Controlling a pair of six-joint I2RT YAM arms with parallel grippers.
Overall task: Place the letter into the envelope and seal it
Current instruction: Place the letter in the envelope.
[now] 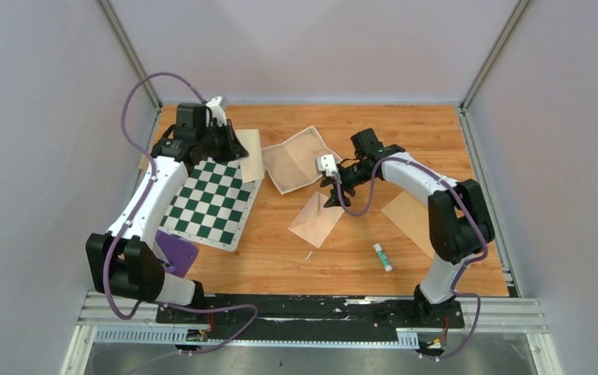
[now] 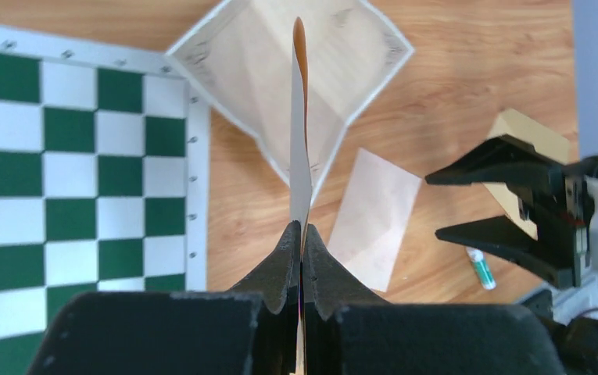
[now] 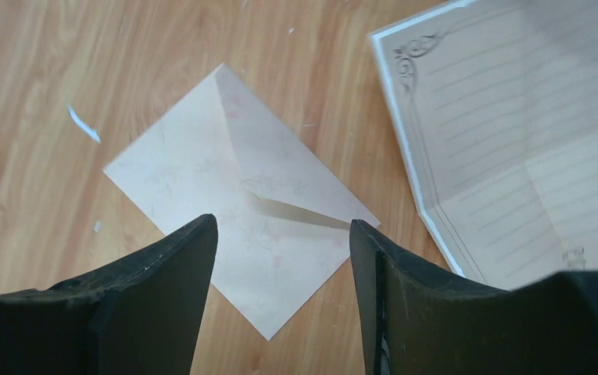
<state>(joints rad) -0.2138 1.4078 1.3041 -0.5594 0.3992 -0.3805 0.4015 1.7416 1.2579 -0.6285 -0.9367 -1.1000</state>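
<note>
— What does the left pincer (image 2: 302, 234) hold?

— It is clenched on the lower edge of a tan sheet (image 2: 299, 156). The sheet stands upright out of the fingertips, and the wrist camera sees it edge-on as a thin line. To the left of this pincer lies a green and white chessboard (image 2: 69, 172).

— And the right pincer (image 3: 284, 226)?

— It is released. Its two fingers (image 3: 162, 289) stand wide apart and grasp nothing. It hangs just over the envelope (image 3: 202, 195), which shows between the fingers and ahead of them in the wrist camera.

— How does the envelope lie?

— Flat on the table (image 1: 436, 133), turned at an angle. Its triangular flap is folded over the body, and the point of the flap seems a little raised, because a shadow shows under it.

— Where is the letter?

— The letter (image 1: 295, 160) is in the left pincer. Another paper lies unfolded on the table, ahead of the right pincer and to its right side, near the envelope but apart from it. Its dark printed border and its fold creases are visible. From the left pincer, it lies straight ahead, behind the held sheet.

— Anything more near the right pincer?

— A glue stick (image 1: 382, 256) lies behind it, closer to the arm bases, well apart from the envelope.
</note>
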